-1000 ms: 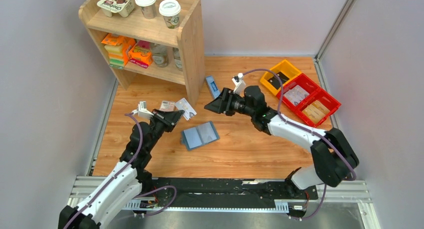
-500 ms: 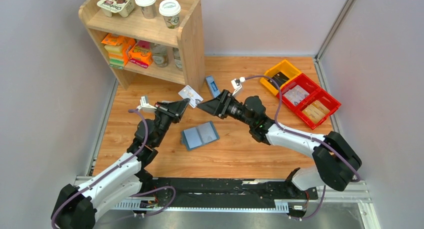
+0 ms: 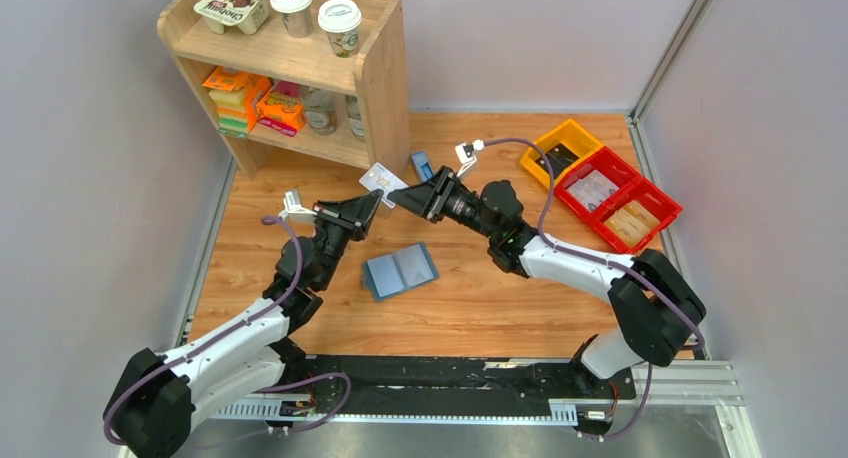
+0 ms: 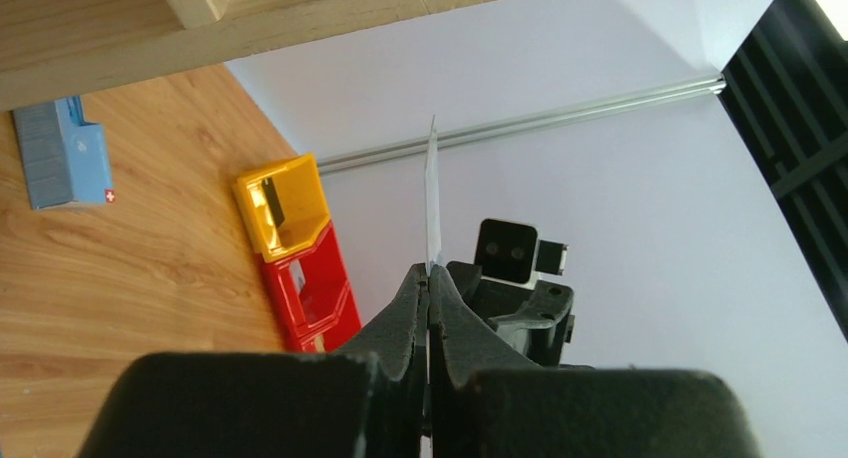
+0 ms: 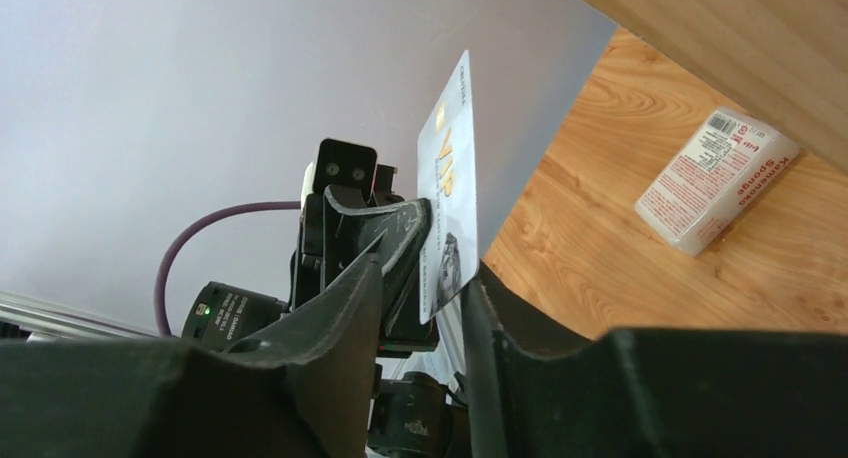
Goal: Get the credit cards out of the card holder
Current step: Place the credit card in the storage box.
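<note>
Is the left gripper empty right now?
No, the left gripper is shut on a white card, which shows edge-on sticking up from between its fingers.

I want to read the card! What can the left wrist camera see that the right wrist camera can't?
Only left wrist: the yellow bin, red bin and blue box, with the credit card edge-on. Only right wrist: that card's printed face and a white sponge pack. Both: the credit card and the wooden table.
</note>
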Tool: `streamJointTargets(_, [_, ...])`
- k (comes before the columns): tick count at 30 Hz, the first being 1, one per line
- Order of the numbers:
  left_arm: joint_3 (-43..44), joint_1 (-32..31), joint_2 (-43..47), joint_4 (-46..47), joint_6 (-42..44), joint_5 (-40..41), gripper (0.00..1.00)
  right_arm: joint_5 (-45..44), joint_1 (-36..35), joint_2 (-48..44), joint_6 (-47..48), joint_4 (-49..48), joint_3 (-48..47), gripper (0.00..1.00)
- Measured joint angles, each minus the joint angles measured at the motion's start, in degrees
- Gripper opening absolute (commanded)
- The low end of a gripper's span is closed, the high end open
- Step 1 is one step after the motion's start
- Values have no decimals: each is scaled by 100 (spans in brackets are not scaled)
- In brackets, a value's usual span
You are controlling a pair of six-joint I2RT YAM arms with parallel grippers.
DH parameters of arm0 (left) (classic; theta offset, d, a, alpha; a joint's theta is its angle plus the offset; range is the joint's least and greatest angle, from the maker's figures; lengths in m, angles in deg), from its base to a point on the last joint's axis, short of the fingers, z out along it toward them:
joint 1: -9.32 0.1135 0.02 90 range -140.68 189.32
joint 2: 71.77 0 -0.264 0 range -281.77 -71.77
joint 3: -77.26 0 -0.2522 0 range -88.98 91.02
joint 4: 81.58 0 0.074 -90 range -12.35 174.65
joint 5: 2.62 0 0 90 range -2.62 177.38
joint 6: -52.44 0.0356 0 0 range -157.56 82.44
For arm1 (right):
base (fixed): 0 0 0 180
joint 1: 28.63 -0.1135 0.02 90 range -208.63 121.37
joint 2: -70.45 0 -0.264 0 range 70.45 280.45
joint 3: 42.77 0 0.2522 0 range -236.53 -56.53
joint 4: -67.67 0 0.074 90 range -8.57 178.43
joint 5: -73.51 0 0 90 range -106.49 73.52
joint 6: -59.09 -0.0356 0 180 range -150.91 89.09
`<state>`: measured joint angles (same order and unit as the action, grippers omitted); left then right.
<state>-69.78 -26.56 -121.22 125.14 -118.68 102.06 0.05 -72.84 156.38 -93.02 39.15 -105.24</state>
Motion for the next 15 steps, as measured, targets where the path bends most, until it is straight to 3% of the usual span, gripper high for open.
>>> streamJointTargets(4, [4,-48,-109,227,-66,103,0,-2,2,94,22,-37,-37,1])
streamJointTargets(7, [4,-59,-181,278,-85,146,0,-2,2,107,39,-57,-42,0])
streamJointTargets(9, [4,-63,-186,304,-87,157,6,0,2,98,79,-46,-42,0])
streamJointTargets(15, [-216,-120,66,389,116,83,36,131,63,-297,538,601,-52,0])
